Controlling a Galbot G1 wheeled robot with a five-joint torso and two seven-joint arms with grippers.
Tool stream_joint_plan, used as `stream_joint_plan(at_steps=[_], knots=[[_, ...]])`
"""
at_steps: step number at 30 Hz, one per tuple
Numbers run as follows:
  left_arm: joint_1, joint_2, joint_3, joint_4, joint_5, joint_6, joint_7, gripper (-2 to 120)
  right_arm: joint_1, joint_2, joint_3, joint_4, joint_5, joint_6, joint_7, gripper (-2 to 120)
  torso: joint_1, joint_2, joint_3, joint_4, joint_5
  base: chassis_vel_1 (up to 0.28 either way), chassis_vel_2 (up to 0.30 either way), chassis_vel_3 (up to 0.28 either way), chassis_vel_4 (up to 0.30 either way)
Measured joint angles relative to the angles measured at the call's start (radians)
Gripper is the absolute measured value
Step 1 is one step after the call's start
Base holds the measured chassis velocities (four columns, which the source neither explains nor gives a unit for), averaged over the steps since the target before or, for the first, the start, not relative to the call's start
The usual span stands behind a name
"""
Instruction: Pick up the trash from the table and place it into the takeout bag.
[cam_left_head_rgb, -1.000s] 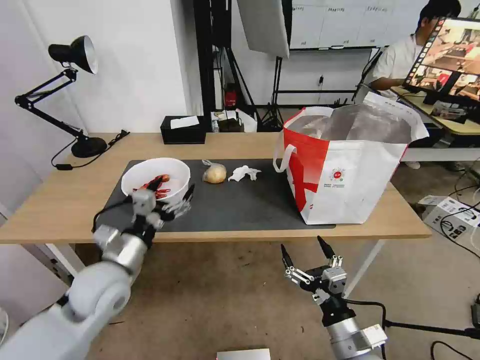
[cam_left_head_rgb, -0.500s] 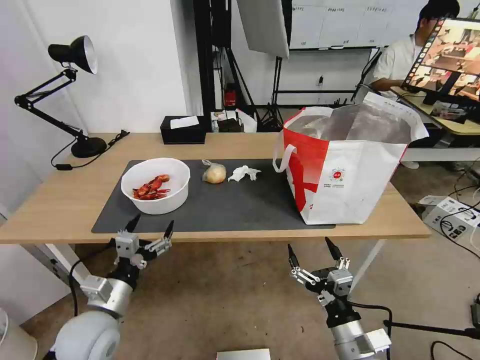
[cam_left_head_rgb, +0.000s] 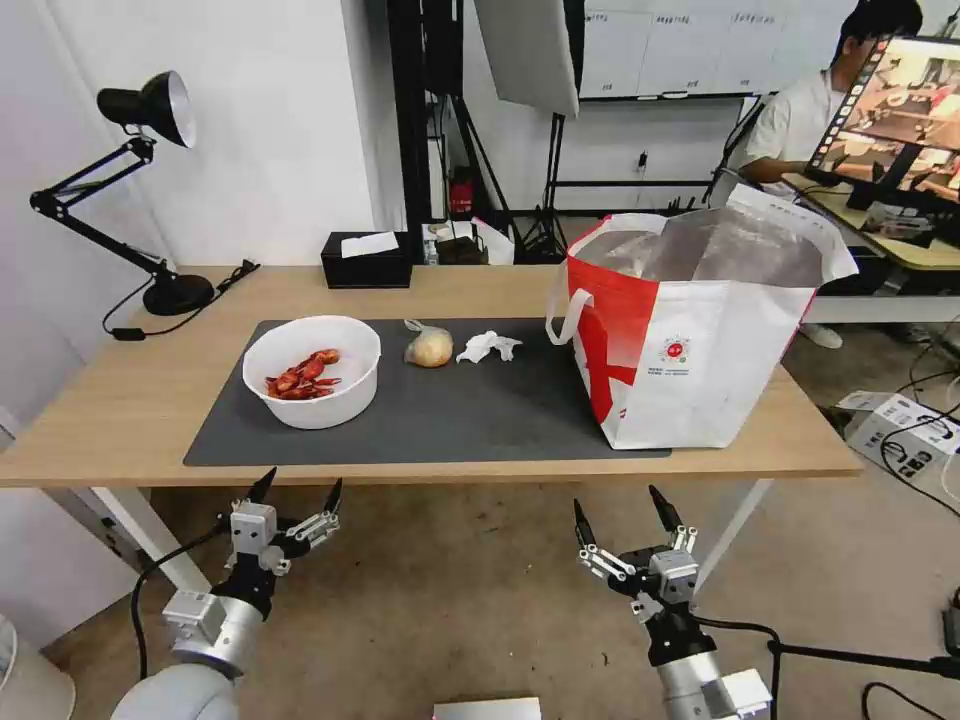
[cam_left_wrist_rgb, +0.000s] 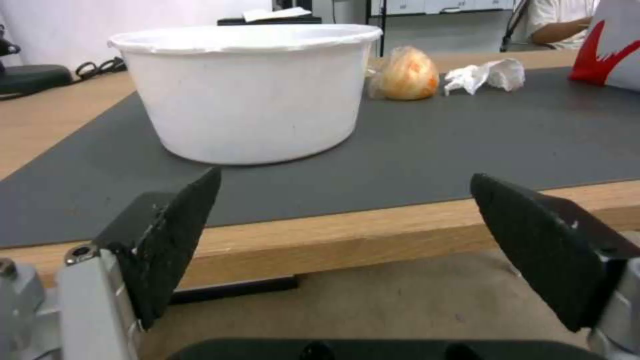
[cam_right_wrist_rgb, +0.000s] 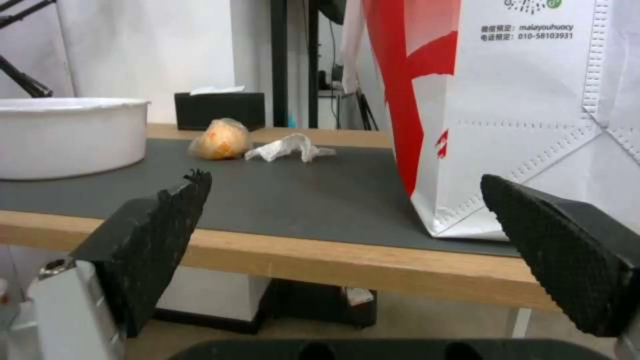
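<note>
White bowl (cam_left_head_rgb: 312, 383) of red crayfish shells sits on dark grey mat (cam_left_head_rgb: 470, 420), left of takeout bag (cam_left_head_rgb: 690, 330); bagged lump (cam_left_head_rgb: 429, 347) and tissue (cam_left_head_rgb: 488, 346) between them. Light-wood table (cam_left_head_rgb: 120, 400), desk lamp (cam_left_head_rgb: 140, 190) at far left. Left gripper (cam_left_head_rgb: 296, 491) and right gripper (cam_left_head_rgb: 618, 512) hang below the table's near edge, fingers spread, empty.

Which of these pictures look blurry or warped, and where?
Head view: straight table edge bows slightly, wide-lens warp. Left wrist view: close pincer pads soft, bowl sharper. Right wrist view: takeout bag print readable, near pads blurred.
</note>
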Motion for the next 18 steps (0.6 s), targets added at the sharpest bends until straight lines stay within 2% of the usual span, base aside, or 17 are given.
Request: stream_joint_plan(at_steps=[12,15,16,18], knots=[[-0.007,0.008,0.003,0.003,-0.007,-0.002,0.000,100,0.011,-0.014,-0.020,0.002,0.000,-0.019,-0.002,100,0.000,0.000,0.000,0.0000,0.0000,0.000,0.000,0.000,0.000],[-0.012,0.017,0.004,0.004,-0.012,-0.002,0.000,100,0.089,-0.085,-0.067,0.039,0.052,-0.101,-0.008,100,0.000,0.000,0.000,-0.0001,0.0000,0.000,0.000,0.000,0.000],[-0.012,0.017,0.004,0.004,-0.012,-0.002,0.000,100,0.089,-0.085,-0.067,0.039,0.052,-0.101,-0.008,100,0.000,0.000,0.000,-0.0001,0.0000,0.000,0.000,0.000,0.000],[-0.013,0.019,0.004,0.001,-0.014,-0.002,0.000,100,0.205,-0.160,-0.106,0.058,0.112,-0.171,-0.015,100,0.000,0.000,0.000,0.0000,0.0001,0.000,0.000,0.000,0.000]])
